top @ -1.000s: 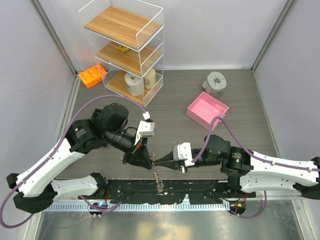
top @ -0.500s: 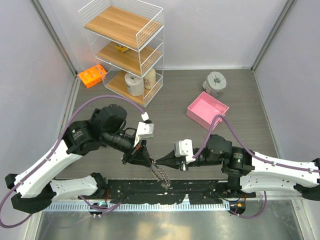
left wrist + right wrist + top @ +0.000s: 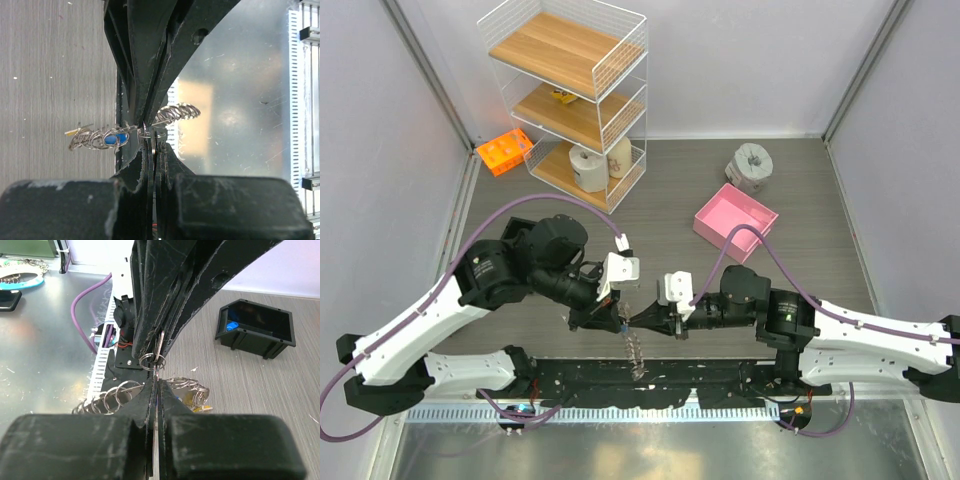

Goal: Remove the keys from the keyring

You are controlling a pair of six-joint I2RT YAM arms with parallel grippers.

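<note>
The keyring (image 3: pixel 635 352), a silvery loop of linked rings, hangs between my two grippers over the table's near edge. My left gripper (image 3: pixel 617 318) is shut on a thin silvery key blade (image 3: pixel 152 149) held edge-on. My right gripper (image 3: pixel 640 323) meets it tip to tip and is shut on thin metal at a small split ring (image 3: pixel 152 360) of the keyring. In the left wrist view the keyring (image 3: pixel 175 113) runs sideways behind the fingers, with a blue key head (image 3: pixel 118 139) among the rings. In the right wrist view a yellow key head (image 3: pixel 201 409) hangs under the keyring (image 3: pixel 194 385).
A pink box (image 3: pixel 735 220) lies at the right rear and a grey tape roll (image 3: pixel 752 164) behind it. A white wire shelf (image 3: pixel 570 90) and an orange rack (image 3: pixel 504 151) stand at the back left. A black bin (image 3: pixel 256 328) shows in the right wrist view.
The two grippers have stayed together, tip to tip. The left wrist has turned. The hanging keyring has swung under them.
</note>
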